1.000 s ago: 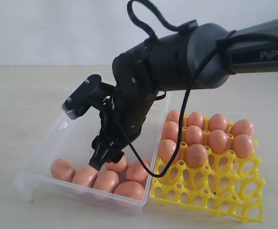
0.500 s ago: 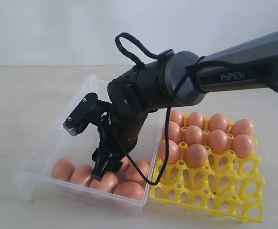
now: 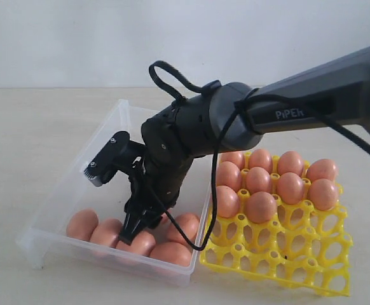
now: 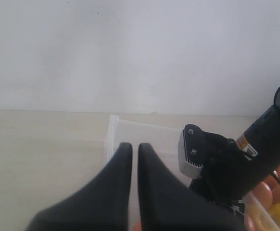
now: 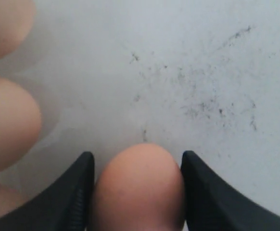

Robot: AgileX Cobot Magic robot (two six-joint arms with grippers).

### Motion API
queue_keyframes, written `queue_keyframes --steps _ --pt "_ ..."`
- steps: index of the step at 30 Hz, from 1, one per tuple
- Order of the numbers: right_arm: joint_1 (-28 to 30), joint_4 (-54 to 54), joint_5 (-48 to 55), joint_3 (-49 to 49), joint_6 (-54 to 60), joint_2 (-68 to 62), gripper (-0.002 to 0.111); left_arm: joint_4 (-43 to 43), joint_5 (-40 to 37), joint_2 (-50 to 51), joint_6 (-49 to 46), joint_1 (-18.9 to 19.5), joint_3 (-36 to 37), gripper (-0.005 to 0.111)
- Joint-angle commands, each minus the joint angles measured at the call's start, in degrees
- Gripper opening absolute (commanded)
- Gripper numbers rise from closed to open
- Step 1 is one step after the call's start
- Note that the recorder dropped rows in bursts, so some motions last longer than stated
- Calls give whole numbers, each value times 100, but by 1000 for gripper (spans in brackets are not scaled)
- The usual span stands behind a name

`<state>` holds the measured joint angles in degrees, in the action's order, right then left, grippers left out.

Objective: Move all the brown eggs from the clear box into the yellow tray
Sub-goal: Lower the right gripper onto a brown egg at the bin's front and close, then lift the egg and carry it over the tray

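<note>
As the right gripper point(image 3: 130, 232) is sinking lower into the clear box point(image 3: 45, 244), its fingers point(image 5: 68, 202) are narrowing and clasping one brown egg point(image 5: 139, 187) on the floor, readying another transfer to the partly filled yellow tray point(image 3: 287, 262) alongside

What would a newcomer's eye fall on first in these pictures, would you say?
The big black arm reaching down into the clear box on the left, its gripper hugging one brown egg. Beside it, on the right, the bright yellow tray is already over half full of eggs.

Sixteen brown eggs point(image 3: 260, 206), one box point(image 3: 77, 171), one tray point(image 3: 287, 254)
</note>
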<state>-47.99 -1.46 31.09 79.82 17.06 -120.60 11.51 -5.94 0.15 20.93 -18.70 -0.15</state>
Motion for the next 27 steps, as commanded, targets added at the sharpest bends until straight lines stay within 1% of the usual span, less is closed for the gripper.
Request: queue_keyframes --steps 1,4,7,16,19,23,27 --pt "0 -62 -486 -15 -387 229 0 -13 6 -15 47 -45 15 4" --pt "10 -62 -1017 -92 -766 454 0 -13 6 -15 47 -45 15 4" --pt "10 -62 -1963 -446 -1083 754 0 -13 6 -15 47 -45 15 4" --pt "39 108 -4429 -2416 -1151 1900 0 -13 6 -15 47 -45 15 4" --pt "176 854 -5447 -3114 -1029 2245 0 -13 32 -15 47 -45 15 4" --pt "234 2014 -6891 -4211 -284 2713 0 -13 32 -15 47 -45 15 4" --pt "234 2363 -7742 -5107 -9 3049 0 -13 32 -15 47 -45 15 4"
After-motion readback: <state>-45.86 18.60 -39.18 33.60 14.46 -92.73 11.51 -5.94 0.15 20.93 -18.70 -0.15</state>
